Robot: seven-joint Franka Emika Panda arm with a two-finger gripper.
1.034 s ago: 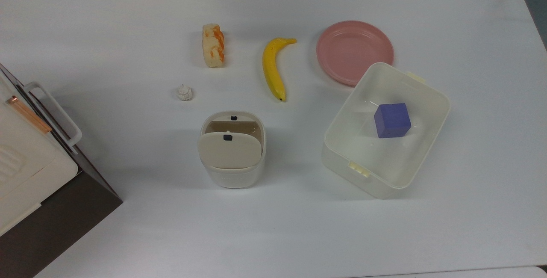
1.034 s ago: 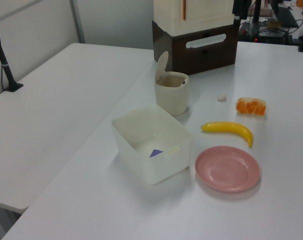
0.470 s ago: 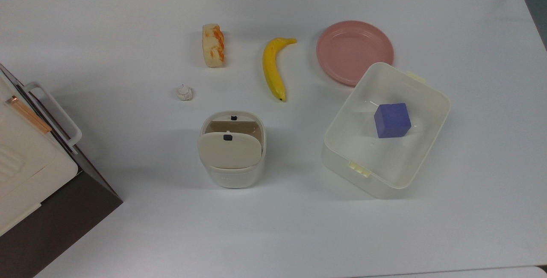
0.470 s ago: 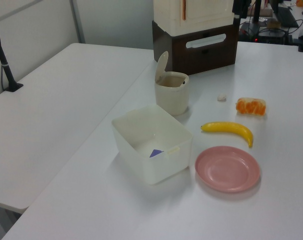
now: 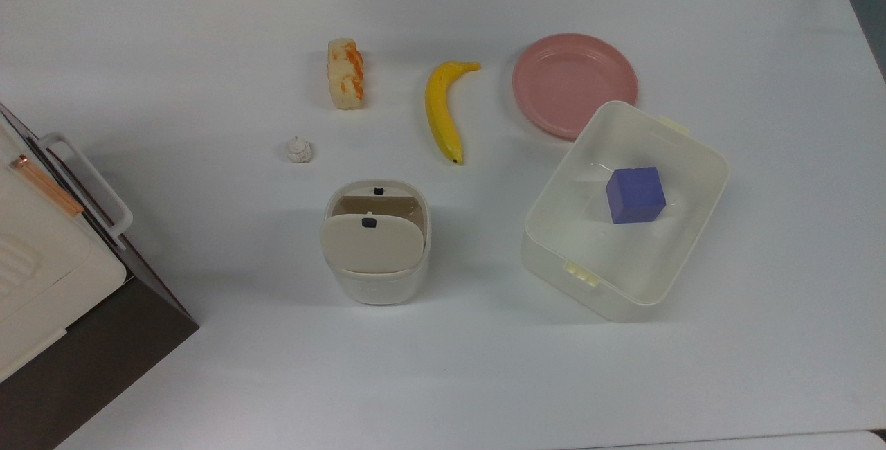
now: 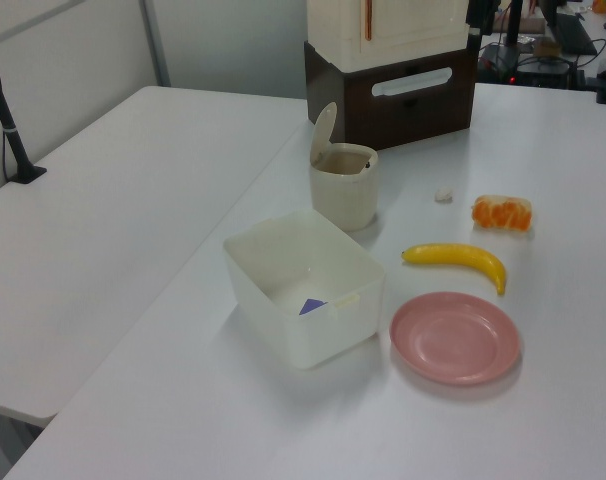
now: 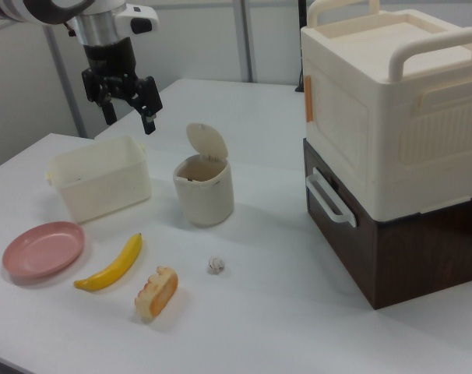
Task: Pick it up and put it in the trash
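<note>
Right view – tool (image 7: 128,108) raised above tub (image 7: 100,187), spread, pointing down.

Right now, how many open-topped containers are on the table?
2: the trash bin with its flap tipped up, below the paper wad in the top view, and the translucent tub holding a purple cube.

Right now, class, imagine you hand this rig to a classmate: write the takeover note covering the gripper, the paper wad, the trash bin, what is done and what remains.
Gripper: open, empty, held high above the table in the right view.
Paper wad: lying on the table, untouched, between the bread chunk and the trash bin.
Trash bin: upright, flap lid tilted up, opening visible.
Done: nothing yet.
Left: descend on the wad, grasp, lift, drop it into the bin.
</note>
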